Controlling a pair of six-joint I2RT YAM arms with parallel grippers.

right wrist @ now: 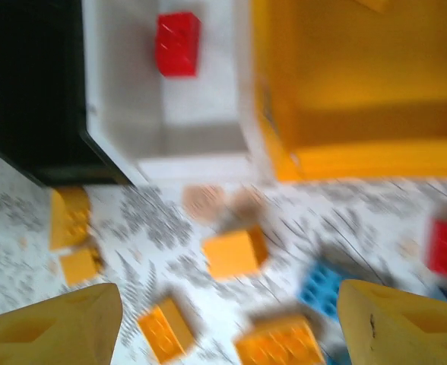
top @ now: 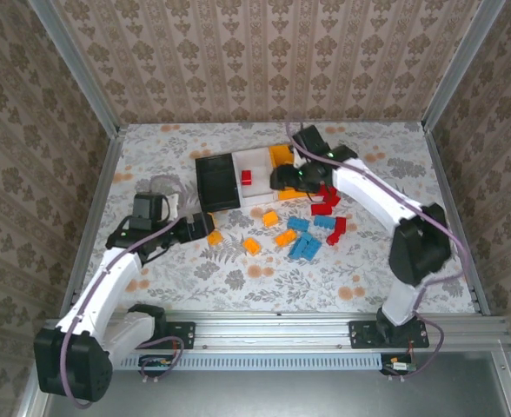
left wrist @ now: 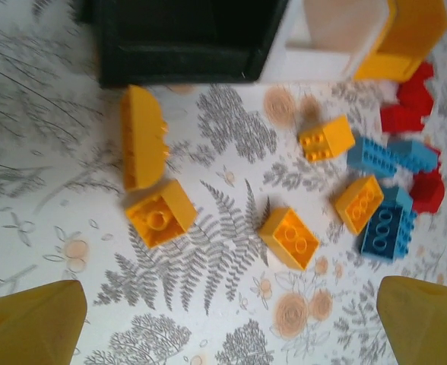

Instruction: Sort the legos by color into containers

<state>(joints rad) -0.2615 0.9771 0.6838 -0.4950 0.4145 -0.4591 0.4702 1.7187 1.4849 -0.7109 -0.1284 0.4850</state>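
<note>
Although one red lego (top: 246, 177) sits in the white bin (top: 257, 187) and one orange lego in the orange bin, the other legos (top: 303, 248) lie loose; your left claw (left wrist: 227, 319) and right claw (right wrist: 231, 327) gape empty.

Containers: 3. One black bin (top: 216, 182), one white bin (top: 260, 184) and one orange bin (right wrist: 345, 84), in a row at the far middle of the table.

Red brick in the white bin (right wrist: 177, 43): 1.

Orange bricks (left wrist: 290, 237), loose on the table near the bins: 5.

Blue bricks (top: 305, 248), loose to the right of the orange ones: 3 are distinct. A possible fourth is pressed against the nearest and can't be separated.

Loose red bricks (top: 321, 208), far right of the group: at least 4. They are clustered, so the exact count is unclear.
</note>
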